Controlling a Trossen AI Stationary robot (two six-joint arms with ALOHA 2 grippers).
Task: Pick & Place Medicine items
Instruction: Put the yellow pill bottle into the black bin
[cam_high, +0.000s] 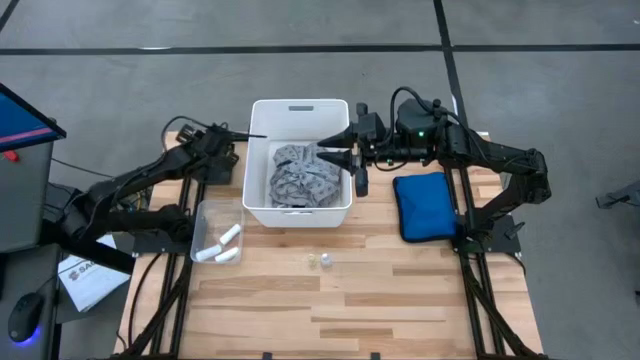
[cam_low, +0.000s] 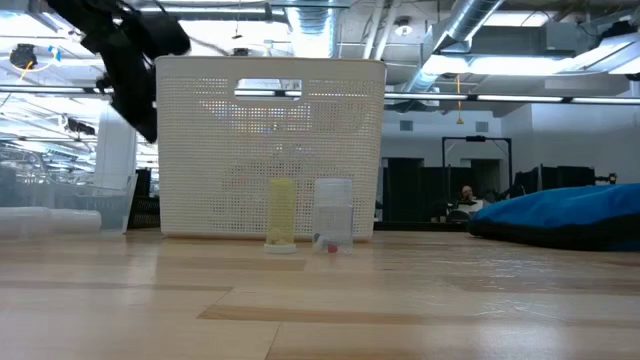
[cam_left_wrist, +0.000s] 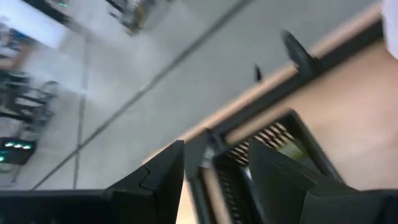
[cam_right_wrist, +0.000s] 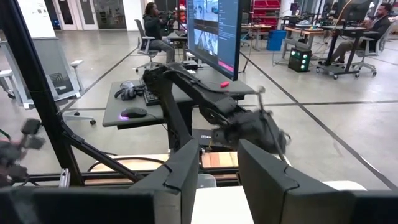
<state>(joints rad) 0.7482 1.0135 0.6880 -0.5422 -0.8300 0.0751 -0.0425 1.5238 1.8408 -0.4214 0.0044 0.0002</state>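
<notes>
Three white tubes (cam_high: 222, 245) lie in a clear tray (cam_high: 200, 215) at the table's left. Two tiny vials (cam_high: 319, 261) stand upright on the wood in front of the white bin (cam_high: 262, 112); the low view shows one yellowish vial (cam_low: 282, 212) and one clear vial (cam_low: 333, 212). My right gripper (cam_high: 330, 147) is over the bin's right half, level and pointing toward the table's left, open and empty. In its wrist view the right gripper (cam_right_wrist: 219, 165) has nothing between its fingers. My left gripper (cam_high: 250, 133) is open by the bin's far left corner.
A grey patterned cloth (cam_high: 300, 178) lies bunched inside the bin. A blue padded pouch (cam_high: 424, 206) lies to the right of the bin, under the right arm. Bare wood spreads along the table's near half. A monitor and a desk stand beyond the table's left side.
</notes>
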